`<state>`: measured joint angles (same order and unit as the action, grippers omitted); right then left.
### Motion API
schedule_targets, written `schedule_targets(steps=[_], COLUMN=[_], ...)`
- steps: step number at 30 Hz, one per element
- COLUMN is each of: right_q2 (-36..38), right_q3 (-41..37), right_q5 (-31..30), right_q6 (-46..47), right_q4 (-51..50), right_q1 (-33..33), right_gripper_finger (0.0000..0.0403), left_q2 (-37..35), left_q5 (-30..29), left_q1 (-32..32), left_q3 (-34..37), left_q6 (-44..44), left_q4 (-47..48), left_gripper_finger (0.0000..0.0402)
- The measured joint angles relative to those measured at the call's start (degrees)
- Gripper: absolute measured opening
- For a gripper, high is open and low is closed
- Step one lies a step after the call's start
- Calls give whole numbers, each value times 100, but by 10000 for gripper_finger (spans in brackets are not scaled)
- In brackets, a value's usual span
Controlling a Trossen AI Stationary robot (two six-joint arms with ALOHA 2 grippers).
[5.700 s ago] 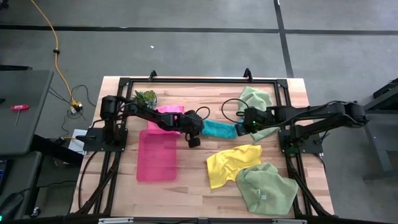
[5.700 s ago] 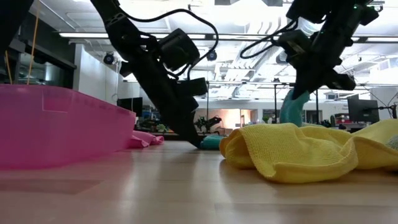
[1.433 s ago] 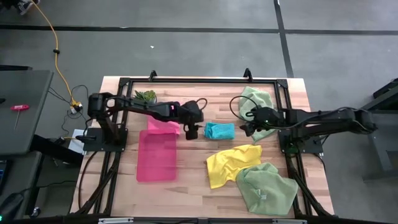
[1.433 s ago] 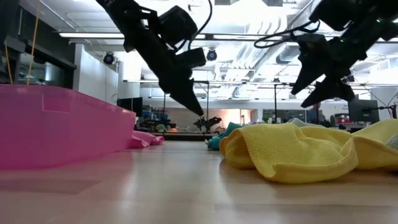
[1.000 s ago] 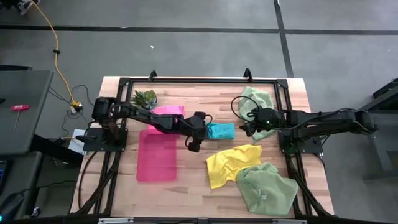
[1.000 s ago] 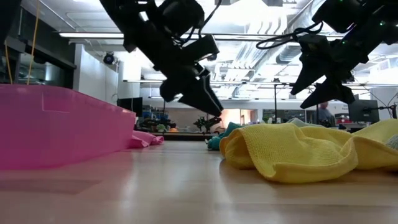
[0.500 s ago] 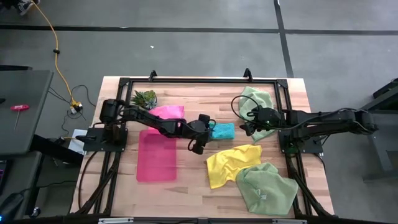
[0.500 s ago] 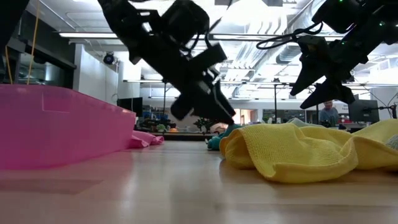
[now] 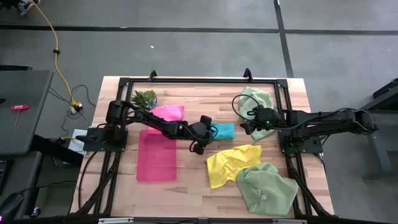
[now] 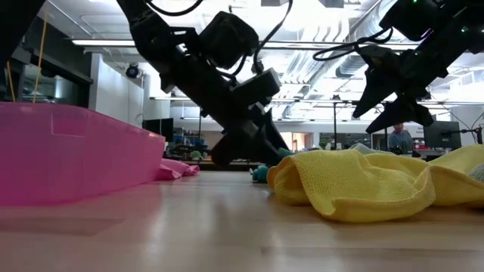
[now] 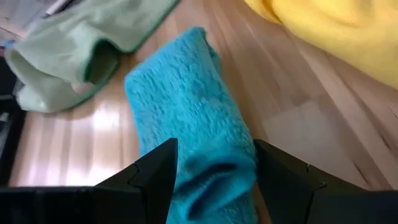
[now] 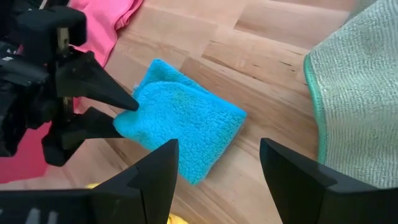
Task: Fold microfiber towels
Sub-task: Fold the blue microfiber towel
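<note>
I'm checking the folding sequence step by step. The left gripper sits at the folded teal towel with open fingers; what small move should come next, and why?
Probably close the left gripper on the teal towel. Its open fingers already straddle the folded towel's near end, while the right gripper hangs open, clear of it.
</note>
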<state>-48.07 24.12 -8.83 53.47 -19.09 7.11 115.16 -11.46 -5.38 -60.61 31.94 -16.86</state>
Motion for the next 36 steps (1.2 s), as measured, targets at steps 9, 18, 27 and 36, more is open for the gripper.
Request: schedule_targets(steps=[9,18,27,36], right_q2=[0,0,-1,-2], right_q3=[0,0,0,0], right_q5=[-57,-143,-143,-143], right_q6=[83,216,219,219], right_q4=[7,7,8,7], right_q1=[0,0,0,0], right_gripper_finger=[216,216,216,216], left_q2=[-1,-82,-208,-298], left_q5=[-392,-669,-737,-1400], left_q1=[-117,-168,-342,-336], left_q3=[-3,-1,-3,-3], left_q6=[113,658,1081,1627], left_q4=[-99,-110,-96,-96], left_gripper_finger=[195,112,10,6])
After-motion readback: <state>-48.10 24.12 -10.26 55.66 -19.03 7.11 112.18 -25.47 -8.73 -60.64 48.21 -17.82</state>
